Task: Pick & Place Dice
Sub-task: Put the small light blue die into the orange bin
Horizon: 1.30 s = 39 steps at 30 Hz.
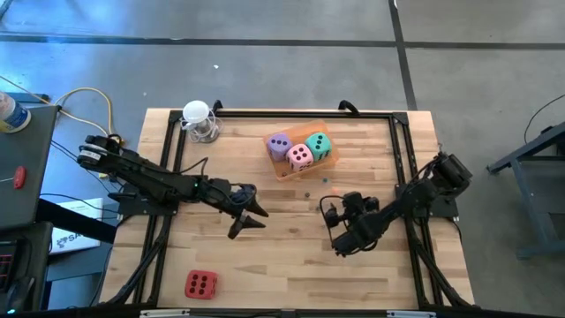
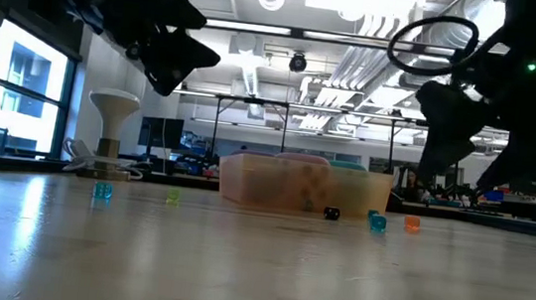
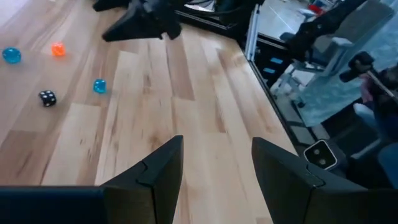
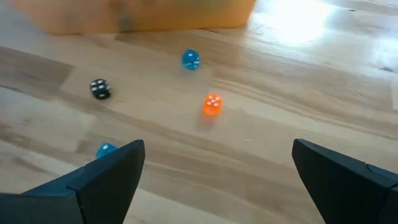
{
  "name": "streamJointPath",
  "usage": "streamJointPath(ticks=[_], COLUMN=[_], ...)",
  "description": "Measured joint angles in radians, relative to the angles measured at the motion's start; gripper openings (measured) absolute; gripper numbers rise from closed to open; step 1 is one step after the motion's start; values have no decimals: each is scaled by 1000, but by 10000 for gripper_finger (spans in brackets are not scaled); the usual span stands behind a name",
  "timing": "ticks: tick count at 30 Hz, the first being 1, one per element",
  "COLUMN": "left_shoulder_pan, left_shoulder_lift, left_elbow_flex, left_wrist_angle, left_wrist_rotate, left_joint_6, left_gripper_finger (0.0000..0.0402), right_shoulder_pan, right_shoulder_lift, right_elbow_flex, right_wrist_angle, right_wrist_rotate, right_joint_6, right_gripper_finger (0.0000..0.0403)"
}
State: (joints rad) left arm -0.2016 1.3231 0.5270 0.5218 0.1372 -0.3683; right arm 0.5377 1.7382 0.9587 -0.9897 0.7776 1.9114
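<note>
Three dice, purple [image 1: 279,143], pink [image 1: 300,156] and teal-green [image 1: 320,145], lie inside a translucent orange tub [image 1: 328,162] at the table's far middle. A red die [image 1: 201,284] rests on the wood near the front left. My left gripper [image 1: 250,218] hovers over the table's middle, left of the tub, open with bare wood between its fingers [image 3: 217,146]. My right gripper [image 1: 334,230] hangs just in front of the tub, tipped down and open wide [image 4: 217,149], with nothing between its fingers.
Tiny dice lie on the wood in front of the tub: an orange one [image 4: 212,104], a black one [image 4: 99,89] and two blue ones [image 4: 190,60] [image 4: 106,150]. A white stand [image 1: 199,119] sits at the far left. A black frame [image 1: 265,112] borders the table.
</note>
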Motion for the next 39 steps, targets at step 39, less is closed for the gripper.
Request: streamJointPath(ticks=[39], left_shoulder_pan=[-77], left_shoulder_lift=[-1], left_elbow_flex=[0], left_wrist_angle=[-171], left_wrist_rotate=[-18], left_joint_6=[181], left_gripper_finger=[184], right_shoulder_pan=[-148], right_shoulder_lift=[-12], right_elbow_flex=[-35], right_wrist_angle=[261], right_wrist_rotate=[112], right_joint_6=[-402], right_gripper_finger=[400])
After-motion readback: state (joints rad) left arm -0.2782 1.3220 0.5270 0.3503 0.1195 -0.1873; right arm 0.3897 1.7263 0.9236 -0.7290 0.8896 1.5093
